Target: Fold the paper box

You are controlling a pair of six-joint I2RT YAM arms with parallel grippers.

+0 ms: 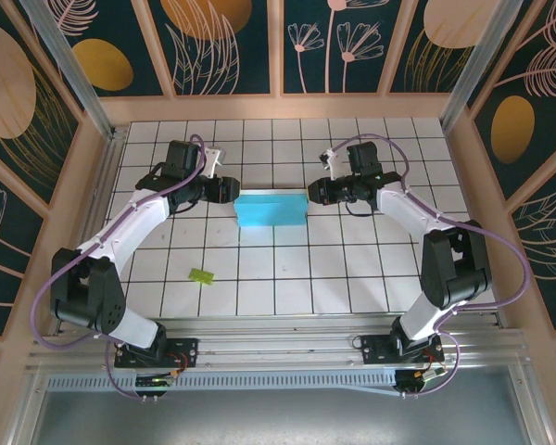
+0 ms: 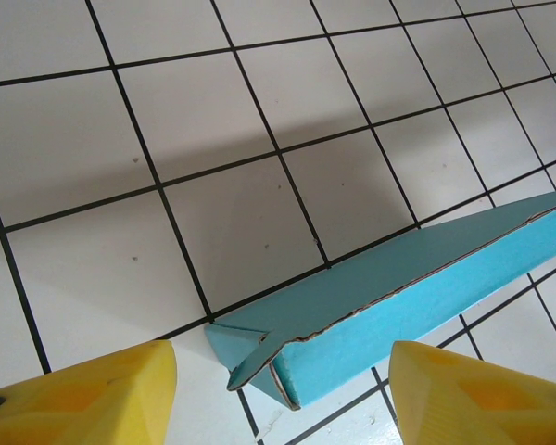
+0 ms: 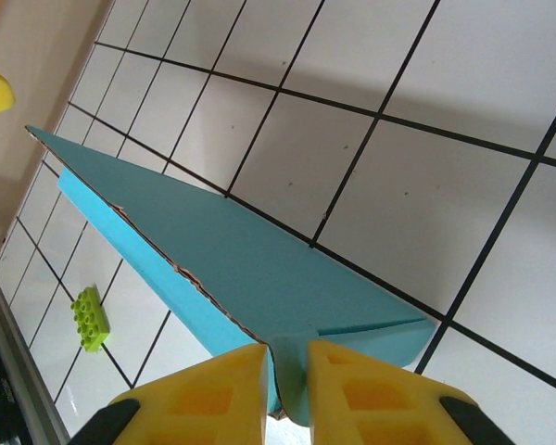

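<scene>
Right gripper point(image 3: 287, 360) on one paper box point(image 3: 259, 264)

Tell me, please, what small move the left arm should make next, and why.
Probably ease the left jaws forward a little and close them on the near end of the paper box: they stand open to either side of that end, not touching it, while the right jaws pinch the opposite flap.
</scene>
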